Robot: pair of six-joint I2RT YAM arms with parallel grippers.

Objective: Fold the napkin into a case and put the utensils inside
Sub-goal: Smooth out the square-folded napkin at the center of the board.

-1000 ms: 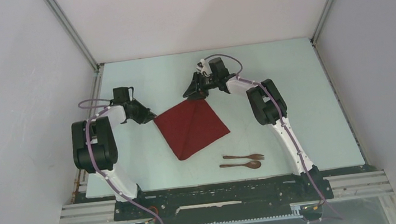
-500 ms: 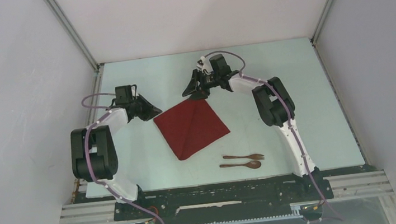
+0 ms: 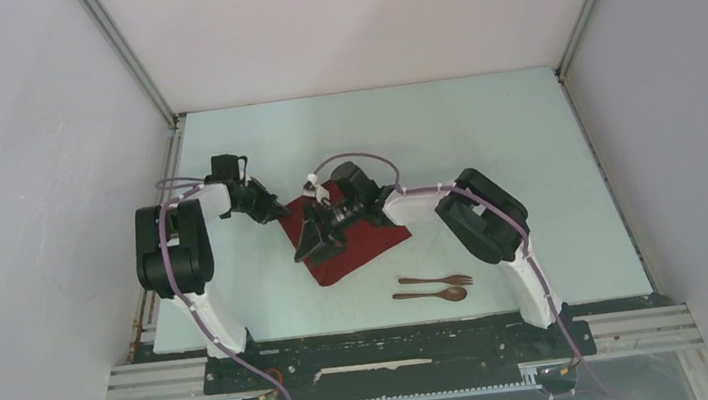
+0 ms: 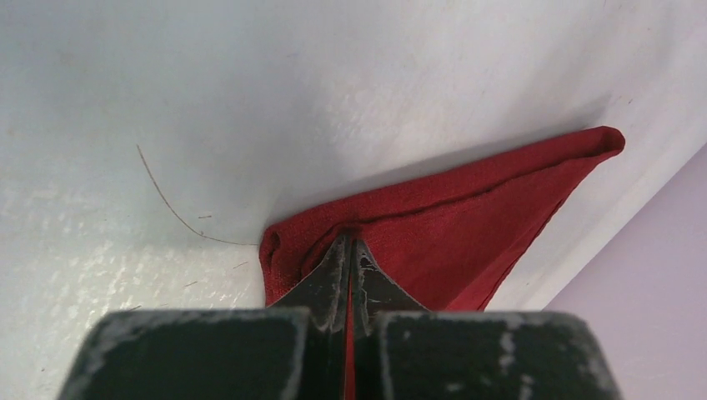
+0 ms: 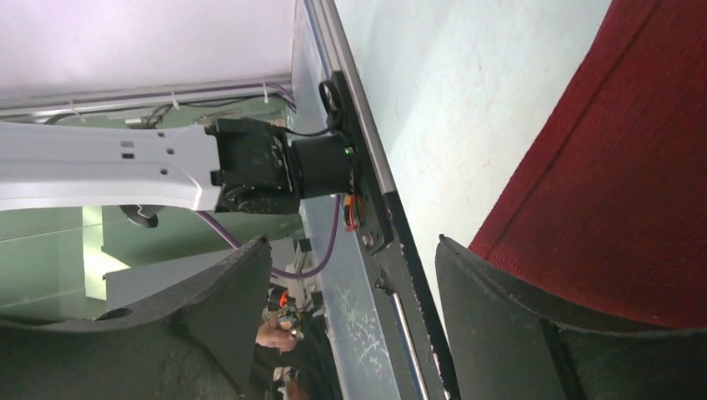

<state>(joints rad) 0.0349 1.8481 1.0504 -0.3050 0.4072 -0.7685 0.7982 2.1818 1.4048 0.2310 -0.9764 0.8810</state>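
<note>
The napkin (image 3: 366, 249), lying at frame centre, is clamped at its upper-left corner by the closed left gripper (image 3: 274, 211), while the right gripper (image 3: 307, 251), jaws wide and empty, hovers over its lower-left edge, nearer the utensils (image 3: 436, 288).

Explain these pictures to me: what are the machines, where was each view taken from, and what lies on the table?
A robot's left arm and right arm are bolted at the near edge of a table. One camera looks down from above; one sits on each wrist. On the table lie a dark red napkin, a fork and a spoon. The left gripper is shut on a napkin corner. The right gripper is open over the napkin, holding nothing.
</note>
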